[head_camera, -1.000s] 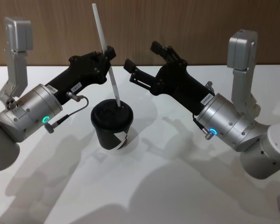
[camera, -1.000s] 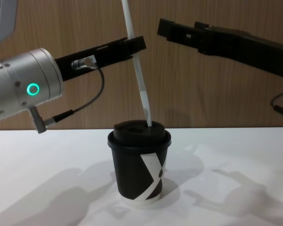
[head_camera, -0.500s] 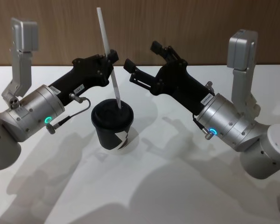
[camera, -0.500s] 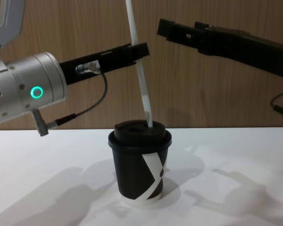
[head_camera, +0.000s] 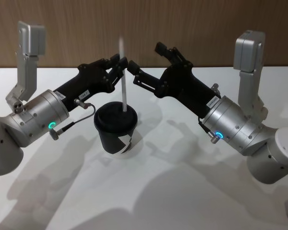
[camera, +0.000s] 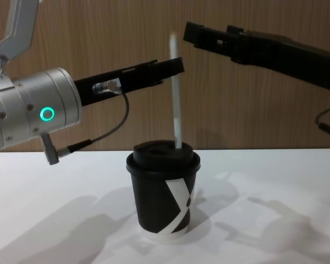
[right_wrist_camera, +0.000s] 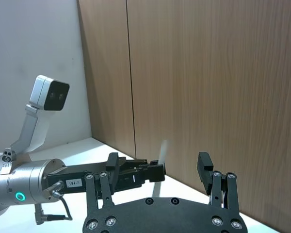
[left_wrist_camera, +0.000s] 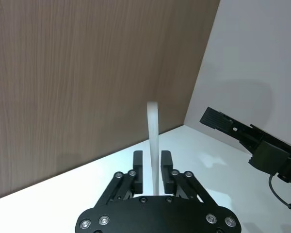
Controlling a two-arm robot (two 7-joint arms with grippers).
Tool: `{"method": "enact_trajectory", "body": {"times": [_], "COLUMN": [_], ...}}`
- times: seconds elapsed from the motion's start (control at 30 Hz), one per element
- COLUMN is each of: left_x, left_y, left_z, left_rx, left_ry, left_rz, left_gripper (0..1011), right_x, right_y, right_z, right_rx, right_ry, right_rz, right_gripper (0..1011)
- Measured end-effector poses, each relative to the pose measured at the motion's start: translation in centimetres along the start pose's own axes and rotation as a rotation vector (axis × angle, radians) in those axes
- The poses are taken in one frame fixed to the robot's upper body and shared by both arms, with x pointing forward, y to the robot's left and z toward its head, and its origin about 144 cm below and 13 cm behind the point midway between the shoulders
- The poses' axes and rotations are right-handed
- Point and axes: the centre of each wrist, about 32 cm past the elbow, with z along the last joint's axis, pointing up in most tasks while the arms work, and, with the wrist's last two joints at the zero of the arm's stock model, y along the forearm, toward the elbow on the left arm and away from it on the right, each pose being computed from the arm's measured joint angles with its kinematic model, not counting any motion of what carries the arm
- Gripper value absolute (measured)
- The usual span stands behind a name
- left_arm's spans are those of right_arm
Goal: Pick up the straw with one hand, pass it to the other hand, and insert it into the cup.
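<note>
One straw (camera: 176, 93), one cup (camera: 163, 192), two grippers

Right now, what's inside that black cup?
The straw pokes upright through the cup lid. The lid hides its lower end and any drink.

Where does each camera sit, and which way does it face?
Head: above, looking down at the cup; shows left pincer, right pincer.
Chest: low, facing forward across the table; both arms enter sideways.
Left wrist: behind its own pincer, across the straw toward the back wall.
Right wrist: behind its open pincer, toward the left arm.
Head, chest share cup, straw.
</note>
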Motion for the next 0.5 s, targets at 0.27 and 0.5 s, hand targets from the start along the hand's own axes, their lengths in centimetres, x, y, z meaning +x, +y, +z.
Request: {"method": "enact_trajectory", "body": {"times": [0.27, 0.5], "left_x": [-0.14, -0.43], "left_y": [0.26, 0.97], "left_z": [-0.21, -0.45], "left_rx": [0.009, 0.013], "left_ry": [0.0, 0.001], "left_rz": [0.0, 0.002], "left_gripper": [429, 675], "right_x": [0.0, 0.0], "right_y": [0.0, -0.01], "right_z": [0.0, 0.01], "right_rx": [0.0, 0.0], "right_ry": [0.0, -0.001], "right_rz": [0.0, 0.0], "right_gripper": [1001, 1001]}}
